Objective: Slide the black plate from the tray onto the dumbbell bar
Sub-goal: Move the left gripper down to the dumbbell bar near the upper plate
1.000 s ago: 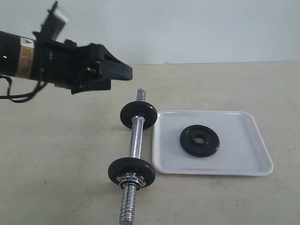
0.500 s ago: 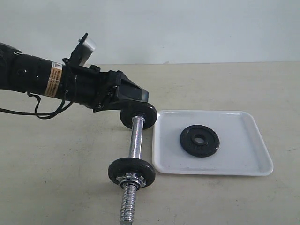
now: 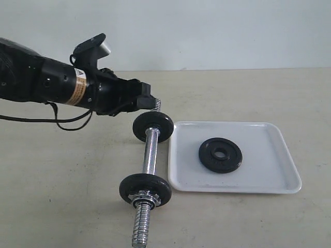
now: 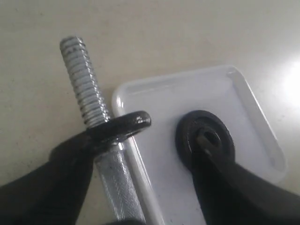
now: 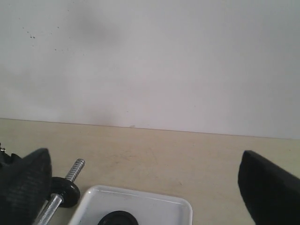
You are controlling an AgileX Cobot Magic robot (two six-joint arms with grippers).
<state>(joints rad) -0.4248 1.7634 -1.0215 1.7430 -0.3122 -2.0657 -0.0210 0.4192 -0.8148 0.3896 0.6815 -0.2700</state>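
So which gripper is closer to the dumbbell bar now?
Left. The left gripper is at the far threaded end of the dumbbell bar; the right gripper stands well clear.

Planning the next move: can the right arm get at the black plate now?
Probably yes: the black plate lies uncovered in the tray, and the left hand is away at the far end of the dumbbell bar.
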